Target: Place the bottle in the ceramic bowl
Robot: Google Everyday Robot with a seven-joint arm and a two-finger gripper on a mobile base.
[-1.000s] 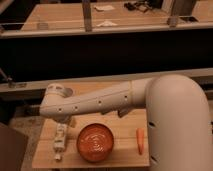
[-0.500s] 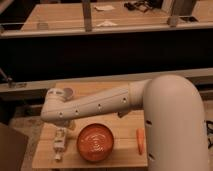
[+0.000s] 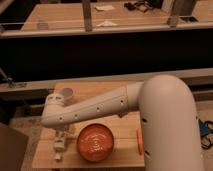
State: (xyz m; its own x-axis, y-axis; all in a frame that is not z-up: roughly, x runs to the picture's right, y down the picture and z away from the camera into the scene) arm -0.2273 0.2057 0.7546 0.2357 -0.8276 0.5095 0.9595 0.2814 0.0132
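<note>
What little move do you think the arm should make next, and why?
Probably a short sideways shift of the gripper toward the ceramic bowl. The gripper hangs low over the table, beside the bowl's rim rather than above it, and the white bottle appears to be at its tip. The bowl looks empty, so the bottle must get over it first.

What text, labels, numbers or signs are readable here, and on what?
No readable text anywhere.
ceramic bowl: only white ring marks at its centre, no words.
gripper, low over the table just left of the bowl: no readable markings.
papers on the far desk: too blurred to read.
</note>
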